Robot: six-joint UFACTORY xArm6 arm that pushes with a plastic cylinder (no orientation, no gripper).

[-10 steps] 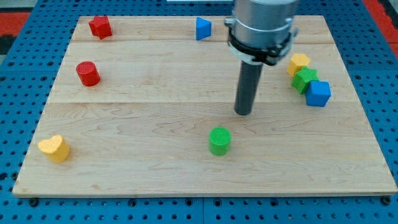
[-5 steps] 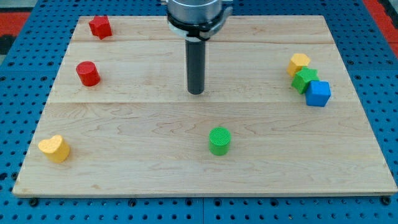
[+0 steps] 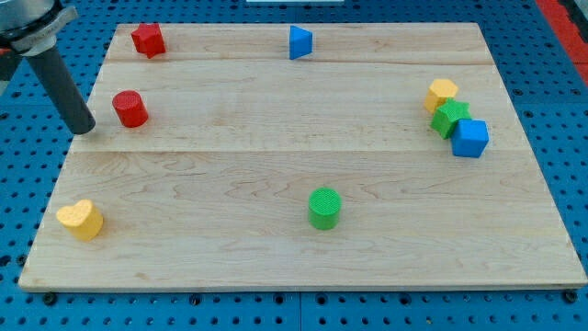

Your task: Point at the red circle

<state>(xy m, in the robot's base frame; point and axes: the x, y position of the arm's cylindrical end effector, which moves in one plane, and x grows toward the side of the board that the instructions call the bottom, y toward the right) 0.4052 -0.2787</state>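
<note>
The red circle [image 3: 130,108], a short red cylinder, stands at the left of the wooden board [image 3: 303,230]. My tip [image 3: 84,129] rests at the board's left edge, just left of and slightly below the red circle, a small gap apart from it. The dark rod leans up toward the view's top left corner.
A red star-like block [image 3: 147,39] sits at the top left. A blue triangle [image 3: 299,42] is at the top middle. A yellow block [image 3: 441,94], a green block [image 3: 450,118] and a blue cube [image 3: 470,138] cluster at the right. A green circle [image 3: 324,207] sits below centre; a yellow heart [image 3: 81,220] at bottom left.
My tip has swept from the board's middle right, past the centre, to the left edge beside the red circle. No block has moved.
</note>
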